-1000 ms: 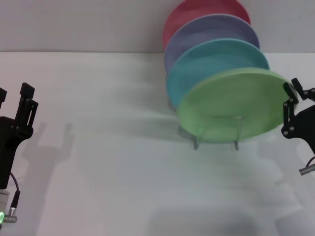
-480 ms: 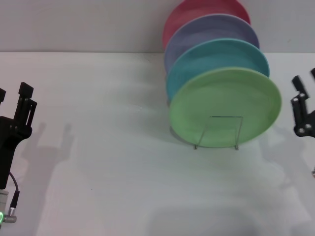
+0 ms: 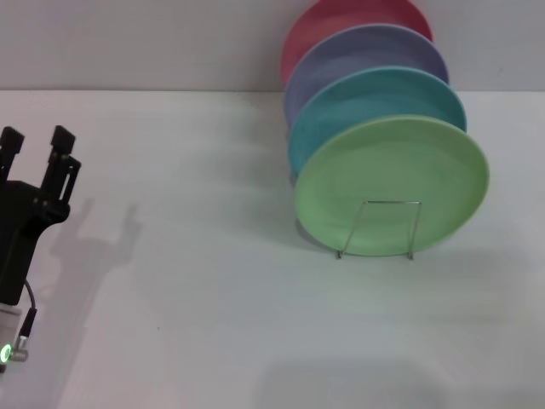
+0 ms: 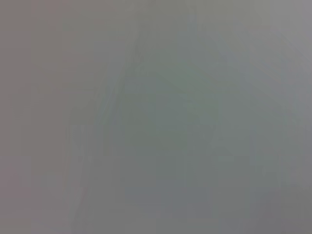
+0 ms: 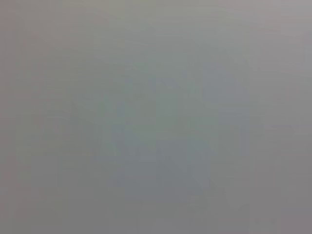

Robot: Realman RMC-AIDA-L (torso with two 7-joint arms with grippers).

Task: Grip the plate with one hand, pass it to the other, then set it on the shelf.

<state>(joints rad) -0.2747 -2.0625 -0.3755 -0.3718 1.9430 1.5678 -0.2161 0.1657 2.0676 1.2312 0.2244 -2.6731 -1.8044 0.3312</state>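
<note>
The light green plate stands on edge at the front of the silver wire rack, a little apart from the other plates. My left gripper, black with a slim wrist and a green light, is open and empty at the far left of the table, well away from the plate. My right gripper is out of the head view. Both wrist views show only a plain grey blur.
Behind the green plate stand a turquoise plate, a lavender plate and a red plate, all on edge in the same rack. The white table stretches between my left gripper and the rack.
My right gripper let go of the green plate's right rim and withdrew out of view to the right. The plate settled upright in the rack. My left gripper shifted slightly right.
</note>
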